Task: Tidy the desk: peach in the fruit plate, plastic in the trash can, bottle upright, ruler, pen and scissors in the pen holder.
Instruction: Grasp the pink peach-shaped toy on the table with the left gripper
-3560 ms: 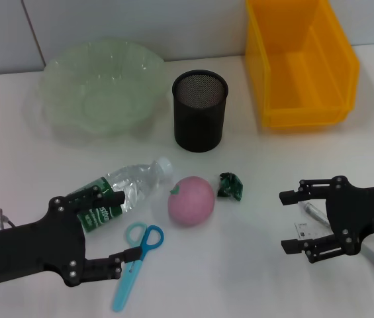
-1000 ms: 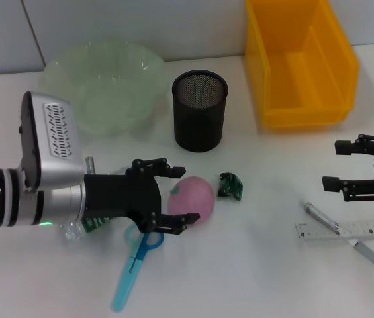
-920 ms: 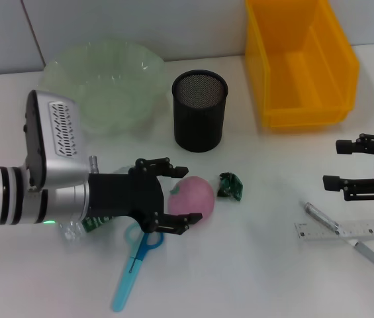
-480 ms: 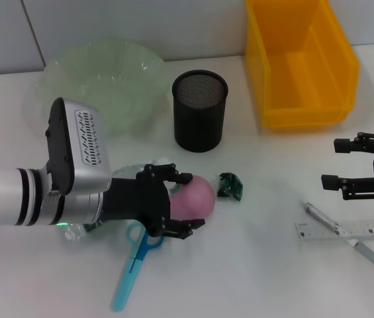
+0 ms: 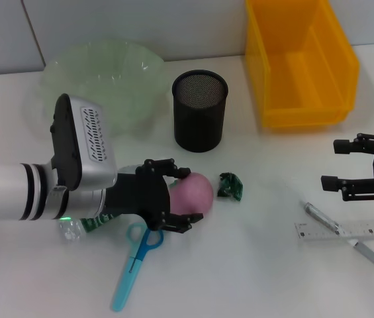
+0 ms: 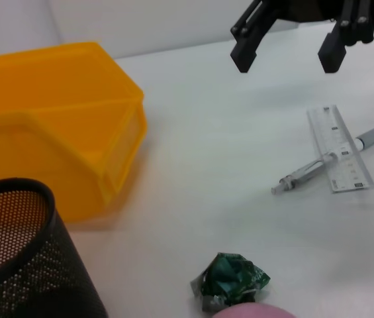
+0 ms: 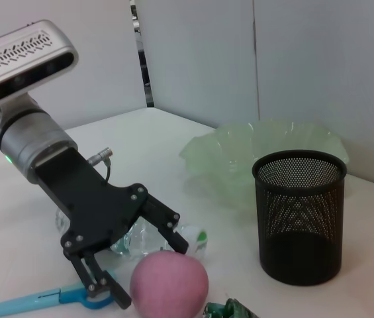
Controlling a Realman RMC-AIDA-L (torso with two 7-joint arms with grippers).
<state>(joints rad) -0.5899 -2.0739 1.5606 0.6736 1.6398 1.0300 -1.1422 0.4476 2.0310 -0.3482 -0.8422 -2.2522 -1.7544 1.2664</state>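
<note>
Between the left hand's [image 5: 177, 197] open fingers sits a pink peach [image 5: 191, 195].

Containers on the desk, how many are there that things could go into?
3: a pale green glass fruit plate at the far left, a black mesh pen holder in the middle, and a yellow plastic bin at the far right. None appears hidden.

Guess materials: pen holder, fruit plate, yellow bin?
Pen holder: black metal mesh by the look, fine see-through perforations, matte. Fruit plate: translucent pale green, wavy rim, glass or plastic, cannot tell which. Yellow bin: likely molded plastic, opaque, smooth, slightly glossy walls.
</note>
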